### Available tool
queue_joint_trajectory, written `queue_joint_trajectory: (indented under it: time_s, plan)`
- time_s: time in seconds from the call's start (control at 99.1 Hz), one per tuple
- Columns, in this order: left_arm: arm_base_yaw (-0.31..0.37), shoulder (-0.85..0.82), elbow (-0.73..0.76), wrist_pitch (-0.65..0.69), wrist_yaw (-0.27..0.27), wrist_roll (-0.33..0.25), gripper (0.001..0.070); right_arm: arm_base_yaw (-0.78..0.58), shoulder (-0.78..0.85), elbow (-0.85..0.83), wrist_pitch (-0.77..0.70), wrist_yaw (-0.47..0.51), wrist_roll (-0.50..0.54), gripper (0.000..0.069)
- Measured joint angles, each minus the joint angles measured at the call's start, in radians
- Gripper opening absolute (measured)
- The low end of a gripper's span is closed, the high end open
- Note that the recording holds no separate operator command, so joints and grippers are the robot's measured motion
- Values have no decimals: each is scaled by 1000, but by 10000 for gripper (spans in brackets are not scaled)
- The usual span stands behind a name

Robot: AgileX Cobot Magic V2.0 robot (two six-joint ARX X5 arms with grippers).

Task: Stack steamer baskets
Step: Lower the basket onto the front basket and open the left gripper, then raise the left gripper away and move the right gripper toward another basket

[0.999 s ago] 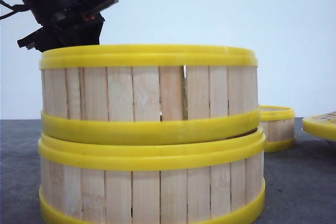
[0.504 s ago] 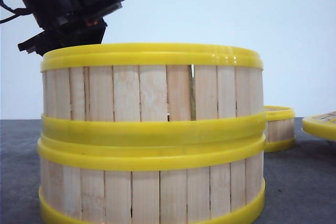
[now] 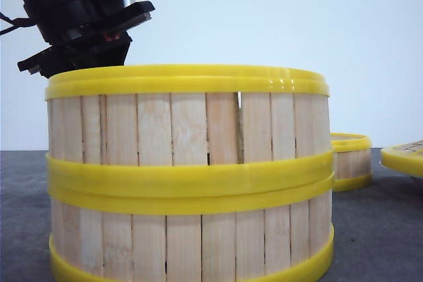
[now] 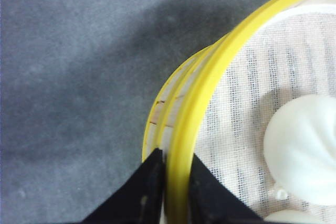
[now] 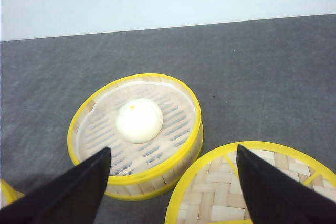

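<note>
**Two baskets stacked, left gripper on the upper rim**

Surface and room: a dark grey, matte table extends to a plain pale wall. The wall is bare and evenly lit.

Stack: in the front view the upper steamer basket sits on the lower steamer basket, close to the camera. Their yellow rims meet all the way round, with the upper rim band pressed onto the lower one. The slats of both are upright.

Third basket: the third steamer basket stands alone on the table, well apart from the stack and to its right. It holds one white bun on a perforated liner. Just beside it lies the flat woven lid, yellow-rimmed — rims near but whether they touch cannot be told.

Left gripper: the black fingers straddle the top rim of the upper basket, one outside the wall and one inside, clenched on the rim. Inside this basket white buns rest on a striped liner.

Right gripper: it hovers above the third basket and the lid — fingers spread wide, holding nothing, touching neither.
</note>
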Motion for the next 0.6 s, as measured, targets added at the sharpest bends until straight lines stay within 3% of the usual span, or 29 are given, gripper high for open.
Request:
queue_joint_trajectory:
  time_s: [0.212,0.383,0.595]
  plan:
    - [1,0,-4,6,0,-4,212,0,10,0,1,-1,0,472]
    - [9,-52,-8,63,-1,-4,229,4,59,0,13,-26,0,472]
    - [16,-241,-8,203,0,-20,229,19,170,17,49,-28,0,472]
